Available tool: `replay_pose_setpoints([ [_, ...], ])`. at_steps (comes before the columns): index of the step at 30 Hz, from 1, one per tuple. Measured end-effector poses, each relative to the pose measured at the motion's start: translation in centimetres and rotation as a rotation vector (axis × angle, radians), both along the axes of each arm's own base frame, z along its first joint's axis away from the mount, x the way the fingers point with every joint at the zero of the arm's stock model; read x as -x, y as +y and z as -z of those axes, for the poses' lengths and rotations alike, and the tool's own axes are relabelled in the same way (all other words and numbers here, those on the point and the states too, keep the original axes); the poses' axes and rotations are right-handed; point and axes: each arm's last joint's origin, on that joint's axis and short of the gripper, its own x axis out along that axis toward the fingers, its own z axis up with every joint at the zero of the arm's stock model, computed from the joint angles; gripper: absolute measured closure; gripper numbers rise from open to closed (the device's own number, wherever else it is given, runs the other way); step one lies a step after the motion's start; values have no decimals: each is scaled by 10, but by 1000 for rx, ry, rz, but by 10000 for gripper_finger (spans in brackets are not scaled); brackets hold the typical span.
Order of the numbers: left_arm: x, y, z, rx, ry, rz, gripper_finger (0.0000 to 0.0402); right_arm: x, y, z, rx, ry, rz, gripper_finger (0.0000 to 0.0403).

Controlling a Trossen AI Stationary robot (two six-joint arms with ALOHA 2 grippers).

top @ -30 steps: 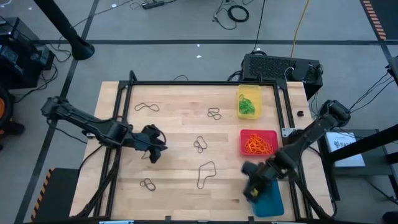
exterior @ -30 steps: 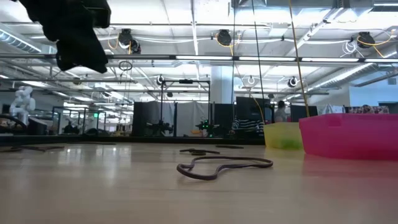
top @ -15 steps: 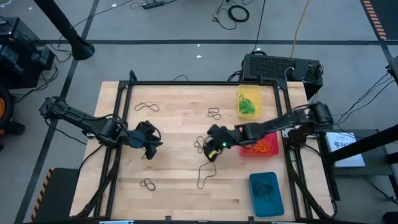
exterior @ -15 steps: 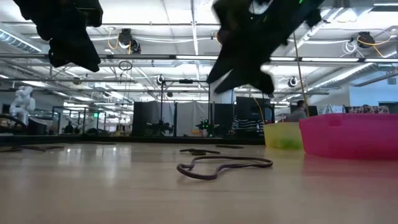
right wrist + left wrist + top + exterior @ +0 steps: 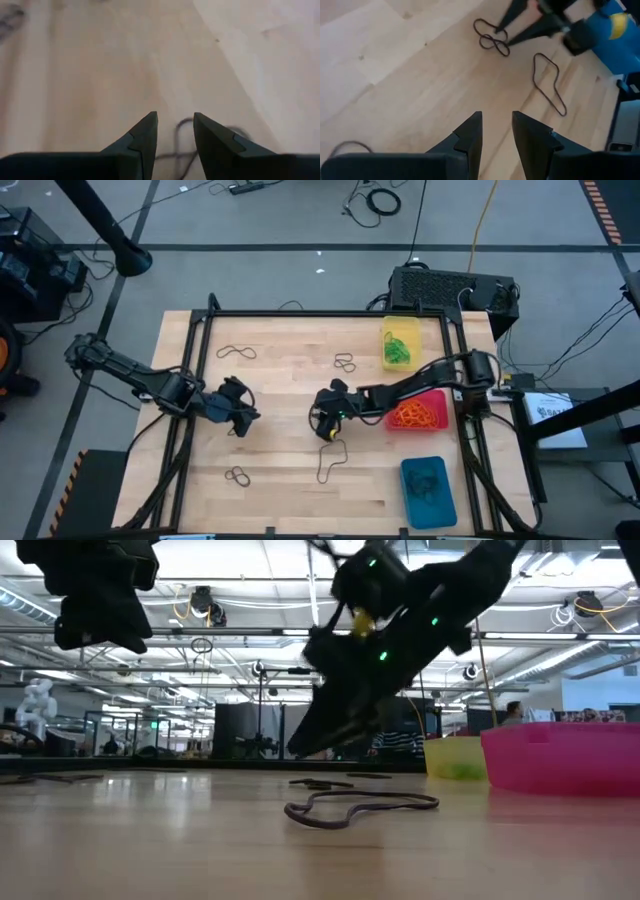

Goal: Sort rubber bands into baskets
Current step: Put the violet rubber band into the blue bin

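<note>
We see the right gripper (image 5: 327,420) hovering, jaws open, over a dark rubber band (image 5: 321,414); left gripper (image 5: 240,412) open too.

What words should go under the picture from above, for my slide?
Right tool reaches over a dark rubber band mid-table; left tool waits nearby, with yellow, red and blue baskets.

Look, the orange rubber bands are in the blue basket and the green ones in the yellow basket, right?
Not quite. The high view shows the orange rubber bands in the red basket; the blue basket holds dark ones. The green ones are indeed in the yellow basket.
</note>
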Motion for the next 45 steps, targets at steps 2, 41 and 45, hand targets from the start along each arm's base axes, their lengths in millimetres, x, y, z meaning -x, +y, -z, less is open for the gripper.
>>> replay_pose_setpoints([
  [2,0,-1,0,16,-2,-8,288,-5,-1,8,66,15,14,282],
  [41,-13,1,16,-302,78,-17,288,81,80,-163,-239,263,-292,402],
  [45,-19,5,21,-349,109,-12,288,116,109,-178,-331,333,-286,403],
])
